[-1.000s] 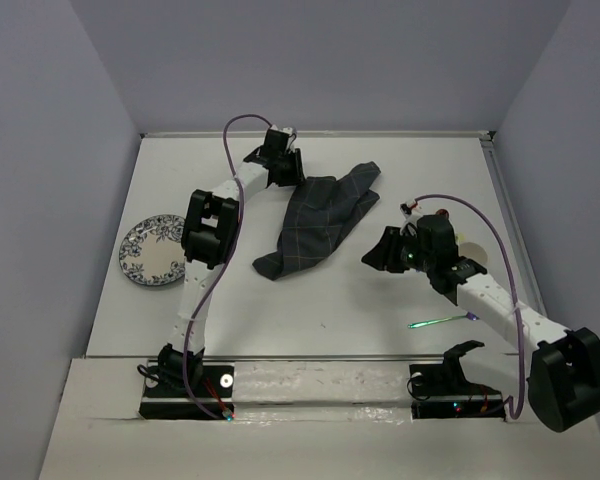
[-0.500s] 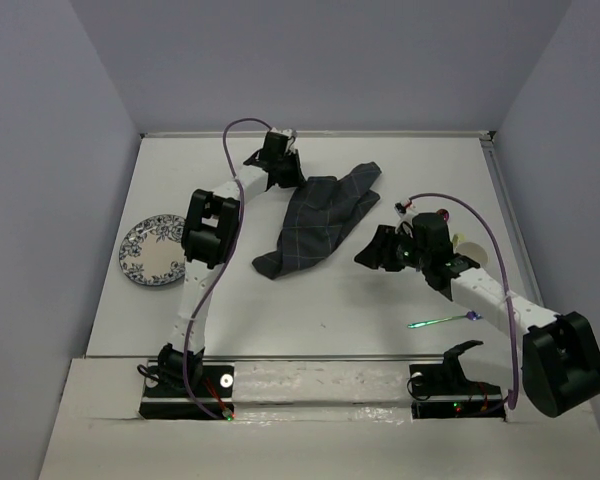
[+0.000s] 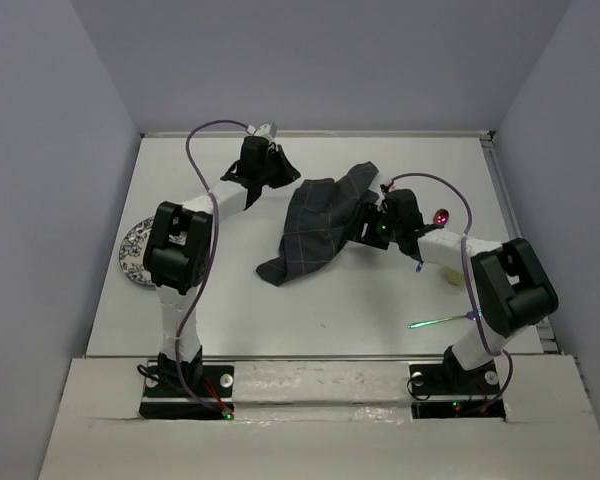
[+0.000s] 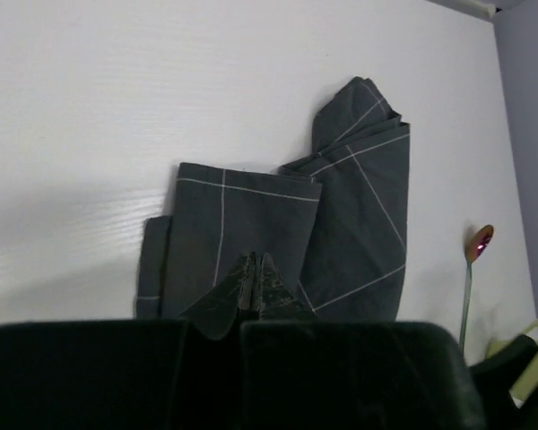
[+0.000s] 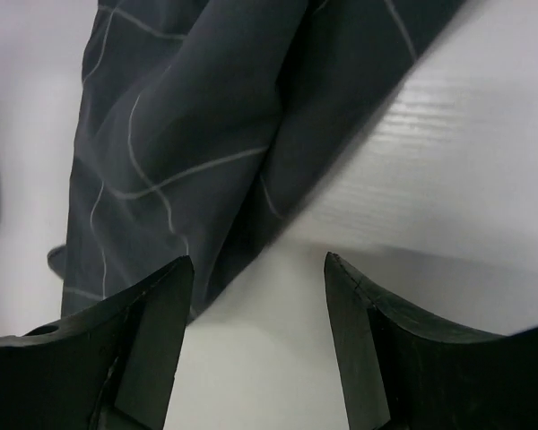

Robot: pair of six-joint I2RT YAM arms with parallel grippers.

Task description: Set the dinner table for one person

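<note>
Lilac-grey walls (image 3: 70, 150) close in three sides of the table (image 3: 360, 300), a big matte white top that fills the middle of the overhead view and lies under everything else.

Near its centre, a little to the far side, lies the cloth (image 3: 315, 225): dark, checked with thin pale lines, crumpled and folded over itself, not spread flat.

The right gripper (image 5: 258, 260) is at the cloth's right edge with its fingers apart. In the wrist view that edge and a strip of bare table show in the gap between them, and nothing is held.

The left gripper (image 4: 255, 269) is by the cloth's far-left corner, its fingers pressed together. In its wrist view the tips show against the middle of a flat fold. I cannot tell whether any cloth is nipped between them.

A patterned plate (image 3: 132, 258) lies near the table's left edge, partly hidden by the left arm and well apart from the cloth.

A spoon (image 3: 441, 216) with a reddish bowl lies to the right of the cloth, just beyond the right arm.

A thin green utensil (image 3: 442, 320) lies near the front right, beside that arm's lower link.
</note>
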